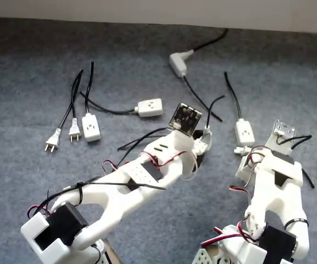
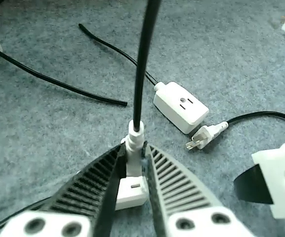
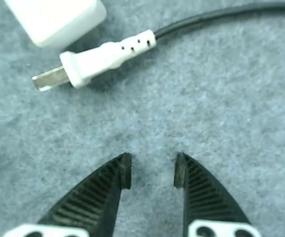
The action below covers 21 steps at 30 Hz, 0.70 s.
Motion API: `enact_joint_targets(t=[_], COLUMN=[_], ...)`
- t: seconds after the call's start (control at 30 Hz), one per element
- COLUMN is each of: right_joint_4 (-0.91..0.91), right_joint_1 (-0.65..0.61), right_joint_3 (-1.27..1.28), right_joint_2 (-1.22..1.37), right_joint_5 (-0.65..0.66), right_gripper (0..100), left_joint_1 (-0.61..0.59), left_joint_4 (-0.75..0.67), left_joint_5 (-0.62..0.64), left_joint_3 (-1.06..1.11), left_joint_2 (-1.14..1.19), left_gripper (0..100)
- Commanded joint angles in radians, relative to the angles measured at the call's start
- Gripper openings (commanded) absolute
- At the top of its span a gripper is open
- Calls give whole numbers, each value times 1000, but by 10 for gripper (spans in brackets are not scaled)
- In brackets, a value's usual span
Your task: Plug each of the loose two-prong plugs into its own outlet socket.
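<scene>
Nearest the arms, the left claw (image 2: 135,149) is clamped tight on a white moulded cord end (image 2: 130,191), with a stiff black cable (image 2: 144,59) rising from it. From here I can't tell whether that piece is a plug or a socket. The right claw (image 3: 152,170) hangs low over the grey carpet (image 1: 32,66), fingers apart and nothing between them.

Just ahead of the right claw lies a white two-prong plug (image 3: 102,57) on its side, prongs bare. Just beside it, but not joined to it, is a white rectangular socket block (image 3: 58,17).

Farther across the carpet sit a second white socket block (image 1: 150,107), a third white socket block (image 1: 90,127) and a pair of white plugs (image 1: 74,132). None of these are mated.

To my eye the job is near its start, and the step in hand is the left claw bringing its held piece, likely a plug, to the socket block below it. That calls for the claw to go down and stay closed across the plug's body, leaving the prongs free. The prongs then have to be turned to line up with the socket's slots. The block looks light and loose, so I'd expect it to skid unless something braces it.
</scene>
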Motion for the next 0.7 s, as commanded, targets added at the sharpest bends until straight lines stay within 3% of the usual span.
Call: enact_joint_targets(t=[0.0,0.67], right_joint_4=[-21,-21], right_joint_1=[19,18], right_joint_3=[1,2], right_joint_2=[7,7], right_joint_5=[-11,-11], right_gripper=[166,166], left_joint_1=[-8,10], left_joint_4=[-28,-87], left_joint_5=[11,52], left_joint_3=[-4,15], left_joint_2=[-4,56], left_gripper=[6,6])
